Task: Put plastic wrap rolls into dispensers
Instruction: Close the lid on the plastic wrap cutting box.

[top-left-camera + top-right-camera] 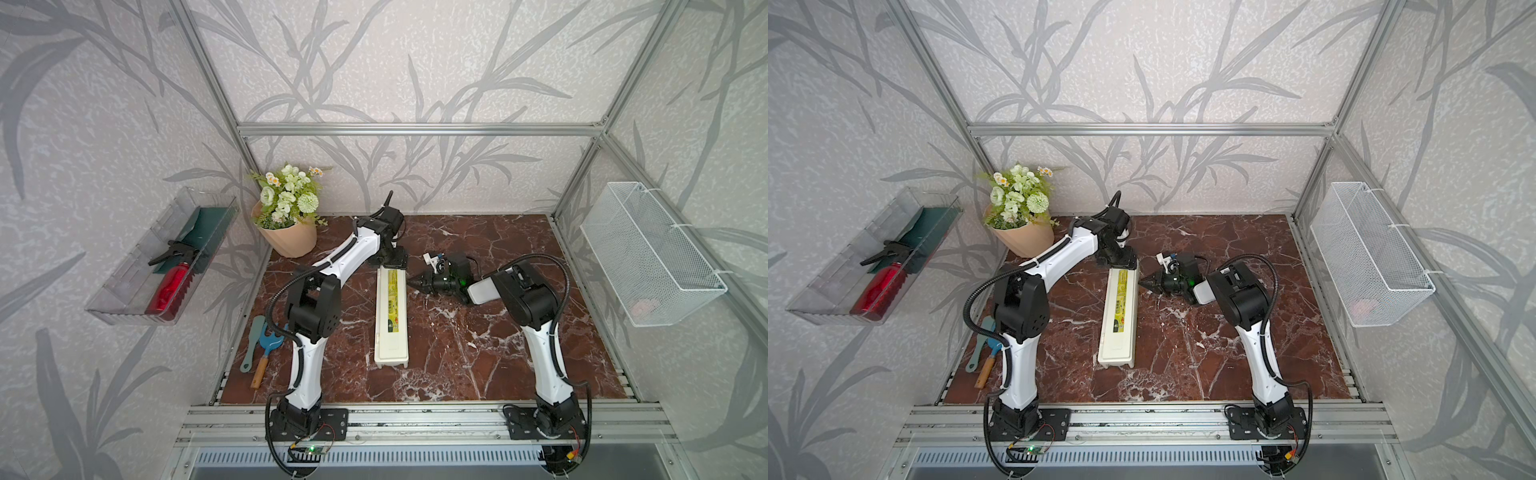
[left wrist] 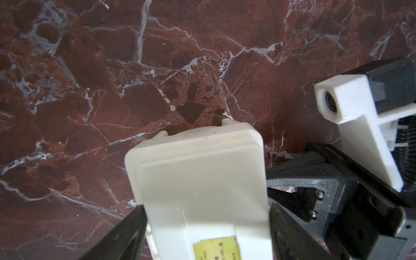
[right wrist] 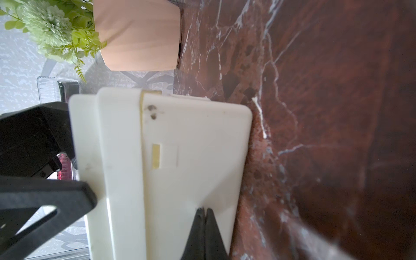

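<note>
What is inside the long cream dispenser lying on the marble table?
Nothing inside can be seen. The dispenser is closed: its lid covers the whole interior and shows only the yellow-green label on top. Whether anything lies inside cannot be told.

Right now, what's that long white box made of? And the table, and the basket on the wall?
The long box looks like smooth cream plastic: rounded moulded corners, a dull shine. The table looks like red-brown marble with white veins, maybe only a printed sheet. The basket looks like white-painted metal mesh; you can see through it.
</note>
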